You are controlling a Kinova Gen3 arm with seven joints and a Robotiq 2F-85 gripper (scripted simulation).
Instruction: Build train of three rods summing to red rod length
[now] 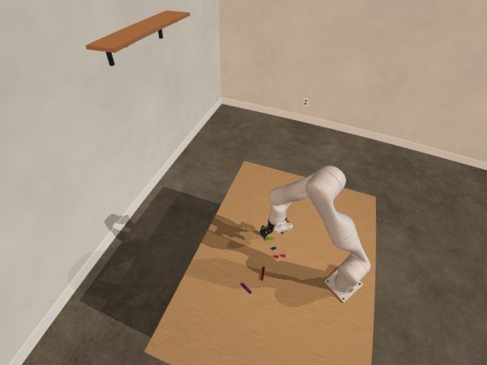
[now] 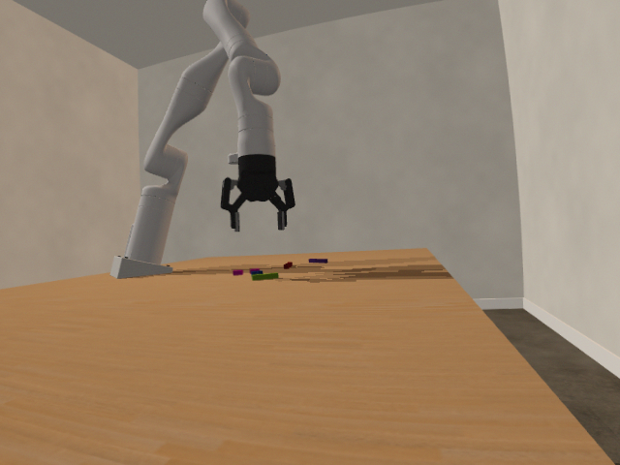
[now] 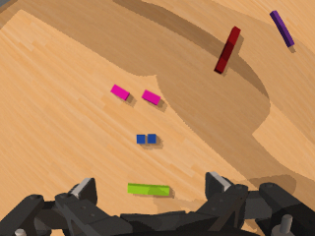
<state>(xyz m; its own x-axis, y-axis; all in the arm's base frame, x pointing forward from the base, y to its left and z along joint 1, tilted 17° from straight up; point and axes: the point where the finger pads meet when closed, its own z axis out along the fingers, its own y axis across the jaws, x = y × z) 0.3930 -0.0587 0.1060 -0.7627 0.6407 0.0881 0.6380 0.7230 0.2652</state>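
Observation:
My gripper [image 2: 259,228] [image 3: 151,188] is open and empty, above the table. The lime rod [image 1: 269,238] [image 2: 264,276] [image 3: 149,190] lies flat below, between the fingertips in the wrist view. Two blue rods [image 3: 141,139] [image 3: 152,139] lie side by side with a narrow gap. One magenta rod [image 1: 282,255] [image 2: 237,272] [image 3: 120,91] and another magenta rod [image 1: 275,256] [image 3: 151,97] lie apart, both slanted and offset from each other. The red rod [image 1: 262,273] [image 2: 288,264] [image 3: 227,50] lies farther off, beyond the magentas.
A purple rod [image 1: 246,287] [image 2: 318,261] [image 3: 282,29] lies beyond the red rod. The robot's base plate [image 1: 343,296] stands near one long edge of the table [image 1: 314,334] [image 2: 300,375]. Arm shadows cross the red rod's area. A shelf [image 1: 137,31] hangs on the wall, away from the table.

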